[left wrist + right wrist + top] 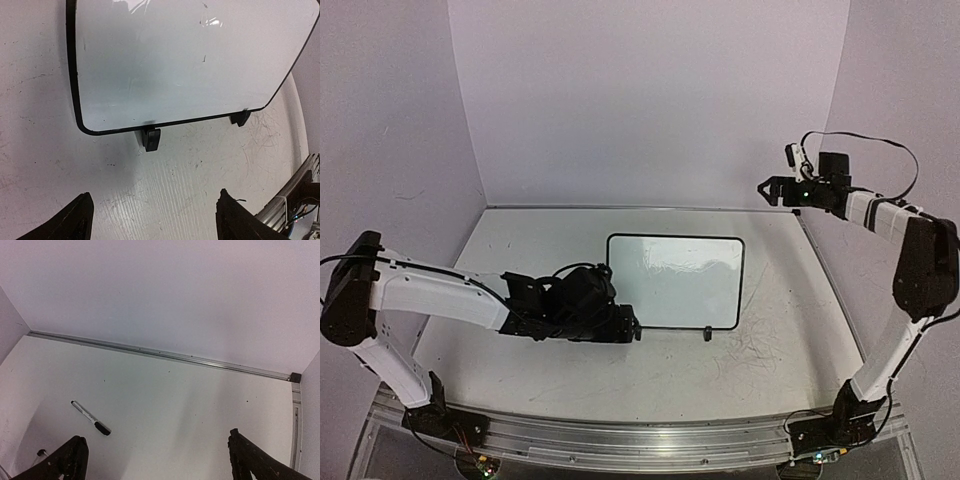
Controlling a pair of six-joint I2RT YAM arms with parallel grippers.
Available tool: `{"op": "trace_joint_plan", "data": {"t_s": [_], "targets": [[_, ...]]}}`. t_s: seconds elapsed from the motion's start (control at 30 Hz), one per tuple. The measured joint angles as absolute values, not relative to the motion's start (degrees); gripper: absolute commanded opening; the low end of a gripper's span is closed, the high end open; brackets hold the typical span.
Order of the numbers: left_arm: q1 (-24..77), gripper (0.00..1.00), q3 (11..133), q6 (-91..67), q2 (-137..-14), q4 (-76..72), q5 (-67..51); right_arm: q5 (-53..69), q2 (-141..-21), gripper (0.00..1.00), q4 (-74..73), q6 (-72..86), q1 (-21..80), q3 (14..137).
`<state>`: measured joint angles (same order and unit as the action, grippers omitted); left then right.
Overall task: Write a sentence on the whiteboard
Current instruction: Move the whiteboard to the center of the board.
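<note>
The whiteboard lies flat in the middle of the table, black-framed, and also shows in the left wrist view. Its face is blank apart from a few small marks; the sentence is not on it. My left gripper is open and empty, low over the table by the board's near left corner; its jaws stand wide apart, just short of a black foot. My right gripper is open and empty, raised high at the far right. A black-capped marker lies on the table in the right wrist view.
White walls enclose the table at the back and both sides. A metal strip runs along the foot of a wall. The metal rail with both arm bases lines the near edge. A second board foot sticks out at the board's near edge.
</note>
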<state>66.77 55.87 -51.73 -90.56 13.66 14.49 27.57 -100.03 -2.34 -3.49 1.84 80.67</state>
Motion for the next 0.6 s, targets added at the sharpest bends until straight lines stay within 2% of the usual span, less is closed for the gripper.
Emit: {"op": "trace_joint_plan", "data": {"t_s": [0.13,0.37,0.6], "targets": [[67.3,0.80,58.7,-53.4,-96.7,13.4,16.1,30.4,-109.6,0.98,-2.6,-8.9,2.0,85.0],[70.0,0.58,66.2,-56.7,-109.3,13.6,21.3,32.9,-119.0,0.98,-4.9,-14.0,2.4,88.5],[71.1,0.53,76.9,-57.6,-120.2,18.0,27.0,35.2,-119.0,0.98,-4.5,-15.6,2.4,88.5]]}}
